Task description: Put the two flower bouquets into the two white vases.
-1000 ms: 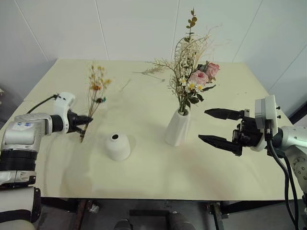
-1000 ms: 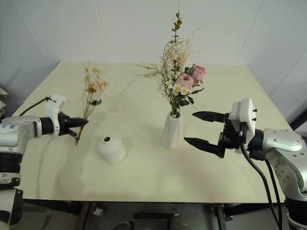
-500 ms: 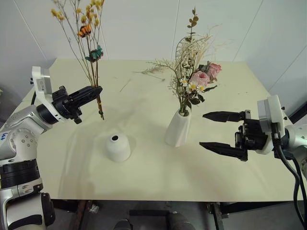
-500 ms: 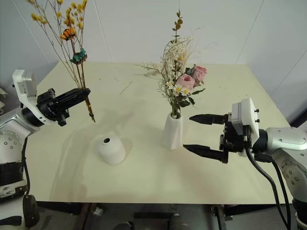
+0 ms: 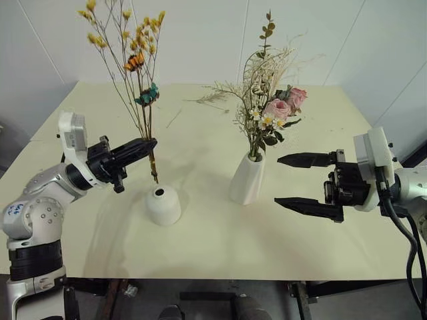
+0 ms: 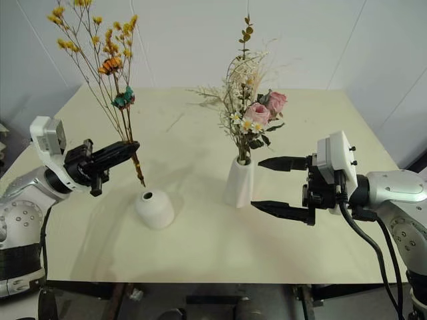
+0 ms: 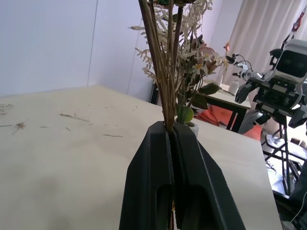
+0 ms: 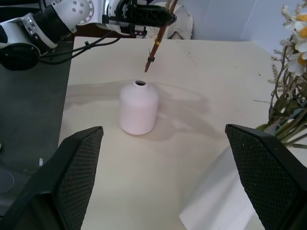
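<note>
At upper left, left fingers (image 5: 141,146) clench the sparse yellow-blossomed bouquet (image 5: 137,60) above the empty squat vase (image 5: 163,204); the rose bouquet (image 5: 270,107) fills the taller vase (image 5: 247,178); right fingers (image 5: 300,180) spread.

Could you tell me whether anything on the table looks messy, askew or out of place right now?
Only small things. Loose twig bits and a dried sprig lie scattered on the far part of the table, behind the vases. The tall vase stands upright, its full bouquet in it. Nothing looks spilled or broken.

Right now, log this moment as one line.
left gripper: shut on thin bouquet, stems above short vase | right gripper: open, empty | rose bouquet: in tall vase
</note>
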Robot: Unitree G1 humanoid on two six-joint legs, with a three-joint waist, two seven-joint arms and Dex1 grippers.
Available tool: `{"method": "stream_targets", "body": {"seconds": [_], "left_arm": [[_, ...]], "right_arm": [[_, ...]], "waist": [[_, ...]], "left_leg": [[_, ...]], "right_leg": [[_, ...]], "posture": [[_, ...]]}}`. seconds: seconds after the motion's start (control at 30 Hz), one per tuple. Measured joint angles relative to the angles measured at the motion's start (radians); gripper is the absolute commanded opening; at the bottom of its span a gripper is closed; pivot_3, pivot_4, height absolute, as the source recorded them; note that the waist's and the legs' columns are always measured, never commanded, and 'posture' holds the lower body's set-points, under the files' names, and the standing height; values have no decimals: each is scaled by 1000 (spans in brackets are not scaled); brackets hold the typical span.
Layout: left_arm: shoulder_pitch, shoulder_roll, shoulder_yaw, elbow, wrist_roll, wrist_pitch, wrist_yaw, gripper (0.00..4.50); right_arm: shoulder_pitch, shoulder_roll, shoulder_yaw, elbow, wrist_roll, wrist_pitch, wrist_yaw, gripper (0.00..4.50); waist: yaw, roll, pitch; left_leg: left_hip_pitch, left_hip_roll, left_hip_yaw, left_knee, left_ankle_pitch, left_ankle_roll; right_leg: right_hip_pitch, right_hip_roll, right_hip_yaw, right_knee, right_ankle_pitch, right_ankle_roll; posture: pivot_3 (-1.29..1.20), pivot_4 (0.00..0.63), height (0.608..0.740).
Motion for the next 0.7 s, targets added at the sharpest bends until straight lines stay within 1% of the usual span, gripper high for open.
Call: {"method": "stream_targets", "body": {"seconds": [0.07,0.2,0.4,0.7], "left_arm": [[30,-23,0,-31,-12,-14,6,22],[48,-29,3,-49,-17,-53,27,22],[114,-48,-5,-74,-14,-110,32,22],[120,-49,-22,-84,38,-225,54,22]], "right_arm": [[-8,0,2,3,0,1,0,4308],[-22,0,8,10,0,2,-1,4308],[-43,1,37,30,0,4,-6,4308],[-59,23,48,50,-16,1,-6,4308]], "waist": [[1,0,0],[1,0,0],[0,0,0],[1,0,0]], "left_leg": [[0,0,0,0,0,0],[0,0,0,0,0,0],[0,0,0,0,0,0],[0,0,1,-1,0,0]], "right_leg": [[0,0,0,0,0,0],[0,0,0,0,0,0],[0,0,0,-1,0,0],[0,0,0,-2,0,0]], "posture": [[0,150,740],[0,150,740],[0,150,740],[0,150,740]]}}
